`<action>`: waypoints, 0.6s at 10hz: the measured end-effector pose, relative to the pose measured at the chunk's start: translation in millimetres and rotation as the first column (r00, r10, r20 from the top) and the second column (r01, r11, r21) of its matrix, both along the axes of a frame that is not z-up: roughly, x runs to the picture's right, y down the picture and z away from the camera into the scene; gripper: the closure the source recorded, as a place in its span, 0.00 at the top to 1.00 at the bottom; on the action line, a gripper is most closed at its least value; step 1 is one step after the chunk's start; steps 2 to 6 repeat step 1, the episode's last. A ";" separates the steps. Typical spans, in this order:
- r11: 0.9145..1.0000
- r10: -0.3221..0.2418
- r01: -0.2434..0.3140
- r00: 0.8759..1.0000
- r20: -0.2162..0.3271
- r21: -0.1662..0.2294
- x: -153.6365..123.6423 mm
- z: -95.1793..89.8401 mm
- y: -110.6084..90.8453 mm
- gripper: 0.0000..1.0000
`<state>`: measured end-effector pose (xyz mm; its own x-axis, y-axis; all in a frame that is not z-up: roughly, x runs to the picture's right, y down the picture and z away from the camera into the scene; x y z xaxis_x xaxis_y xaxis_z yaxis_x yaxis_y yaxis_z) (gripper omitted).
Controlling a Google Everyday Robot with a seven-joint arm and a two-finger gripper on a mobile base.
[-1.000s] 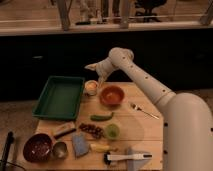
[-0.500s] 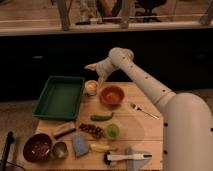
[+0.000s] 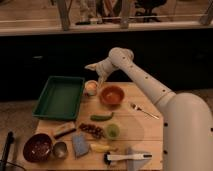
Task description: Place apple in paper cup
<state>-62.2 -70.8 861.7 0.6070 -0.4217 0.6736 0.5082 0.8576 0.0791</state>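
Overall, the wooden table (image 3: 145, 127) carries every item in view. The white robot arm (image 3: 150, 82) reaches from the lower right up and across to the table's far edge. A green tray (image 3: 60, 96) occupies the far left portion of the table. An orange bowl (image 3: 112, 94) stands at the far edge, just right of centre. A dark red bowl (image 3: 37, 147) sits at the near left corner, with a small shiny metal cup (image 3: 60, 149) just beside it on the right. A white-handled tool (image 3: 127, 158) lies along the near edge. A blue-grey sponge (image 3: 80, 144) lies between the metal cup and a yellow item (image 3: 101, 148) whose kind cannot be told. A wrapped bar (image 3: 64, 130) lies below the tray. A fork (image 3: 144, 110) rests right of the orange bowl. A green pepper (image 3: 101, 117) lies near the table's centre, with a bunch of dark grapes (image 3: 91, 130) and a green cup (image 3: 112, 131) below it.

The paper cup (image 3: 91, 89) stands between the tray and the orange bowl, just beside both. The apple (image 3: 91, 85) shows as a pale orange patch at the cup's mouth, sitting inside it. The gripper (image 3: 94, 68) hangs directly above the cup, apart from it; its fingers are spread.
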 end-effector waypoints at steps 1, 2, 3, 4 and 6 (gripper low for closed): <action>1.000 0.000 0.000 1.000 0.000 0.000 0.1 0.0 0.0 0.80; 1.000 0.000 0.000 1.000 0.000 0.000 0.1 0.0 0.0 0.80; 1.000 0.000 0.000 1.000 0.000 0.000 0.1 0.0 0.0 0.80; 1.000 0.000 0.000 1.000 0.000 0.000 0.1 0.0 0.0 0.80; 1.000 0.000 0.000 1.000 0.000 0.000 0.1 0.0 0.0 0.80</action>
